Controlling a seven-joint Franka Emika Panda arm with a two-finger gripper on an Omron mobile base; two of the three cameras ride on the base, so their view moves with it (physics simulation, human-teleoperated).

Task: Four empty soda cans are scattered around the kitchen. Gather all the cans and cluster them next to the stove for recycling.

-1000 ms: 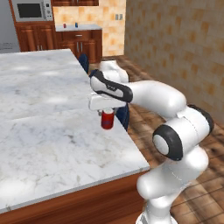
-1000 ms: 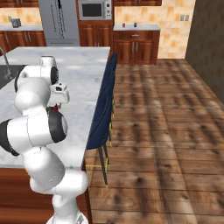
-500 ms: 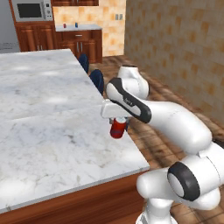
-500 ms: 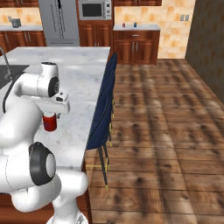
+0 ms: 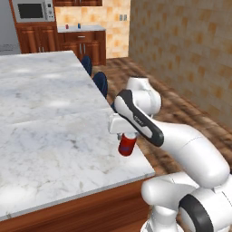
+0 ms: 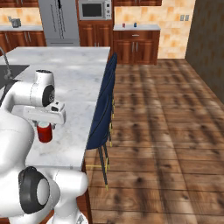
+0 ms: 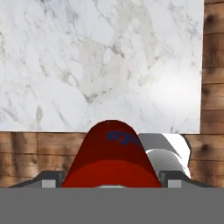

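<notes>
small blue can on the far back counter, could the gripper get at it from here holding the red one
Probably not. The gripper is shut on the red soda can above the white-grey marble island, and the small blue can sits on the far counter across open wood floor; the base would likely have to drive.

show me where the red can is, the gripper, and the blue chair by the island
red can (image 5: 127, 145), left base view, on its side wall below the hand.
gripper (image 6: 44, 127), right base view, between the fingertips at the can's top.
blue chair (image 6: 103, 114), right base view, on its backrest.
</notes>
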